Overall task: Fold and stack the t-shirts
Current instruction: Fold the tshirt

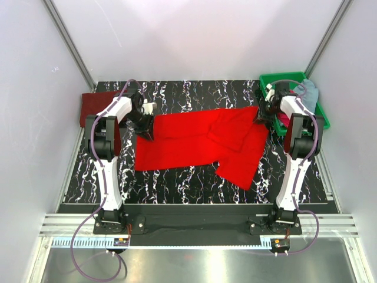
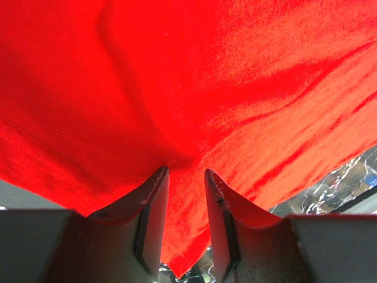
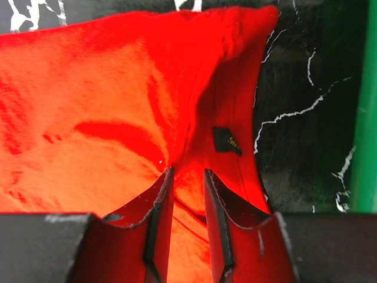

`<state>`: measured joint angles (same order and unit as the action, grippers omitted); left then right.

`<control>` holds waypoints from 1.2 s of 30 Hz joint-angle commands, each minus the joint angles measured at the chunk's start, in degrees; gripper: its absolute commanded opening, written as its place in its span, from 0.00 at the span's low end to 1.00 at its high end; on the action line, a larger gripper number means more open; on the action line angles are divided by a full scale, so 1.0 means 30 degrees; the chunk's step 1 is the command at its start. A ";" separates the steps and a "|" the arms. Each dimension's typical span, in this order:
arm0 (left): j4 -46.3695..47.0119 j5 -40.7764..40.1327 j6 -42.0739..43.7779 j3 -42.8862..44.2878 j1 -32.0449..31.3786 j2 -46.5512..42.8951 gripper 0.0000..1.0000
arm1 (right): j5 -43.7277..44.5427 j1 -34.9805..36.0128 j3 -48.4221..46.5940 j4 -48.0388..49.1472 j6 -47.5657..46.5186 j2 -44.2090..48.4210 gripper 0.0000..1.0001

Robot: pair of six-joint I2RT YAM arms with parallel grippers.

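Observation:
The bright red t-shirt lies spread across the middle of the black marbled table, its right part rumpled and folded over. My left gripper is at its far left corner and is open over the cloth. In the left wrist view, red fabric sits between the fingers of the left gripper. My right gripper is open at the shirt's far right corner. The right wrist view shows the right gripper on red cloth near a dark size label. A dark maroon t-shirt lies at the far left.
A green plastic tray stands at the back right, close behind my right arm, and holds a pale grey-blue t-shirt and a bit of magenta-pink cloth. Its green wall shows in the right wrist view. White walls enclose the table.

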<state>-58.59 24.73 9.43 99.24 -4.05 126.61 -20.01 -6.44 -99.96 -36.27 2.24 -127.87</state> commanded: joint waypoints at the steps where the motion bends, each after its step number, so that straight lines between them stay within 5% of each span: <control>1: 0.0047 -0.0245 0.0079 0.0171 -0.0084 -0.0718 0.36 | -0.0271 -0.0052 -0.0634 0.0341 -0.0425 -0.0324 0.33; 25: 0.0047 -0.0626 0.0167 -0.0004 -0.0289 -0.0981 0.36 | -0.0567 -0.0052 -0.1571 0.1074 -0.0425 -0.1377 0.32; 32: 0.0047 -0.0714 0.0167 -0.0151 -0.0318 -0.1069 0.35 | -0.0274 -0.0052 -0.2275 0.1104 -0.0659 -0.1702 0.09; 36: -0.0041 -0.0744 0.0225 -0.0384 -0.0260 -0.1128 0.30 | 0.0135 -0.0052 -0.2304 0.0783 -0.0659 -0.1234 0.07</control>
<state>-58.61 23.42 9.45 98.80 -4.78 126.58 -21.87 -6.50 -104.66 -34.22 1.10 -132.70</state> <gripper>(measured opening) 0.314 0.078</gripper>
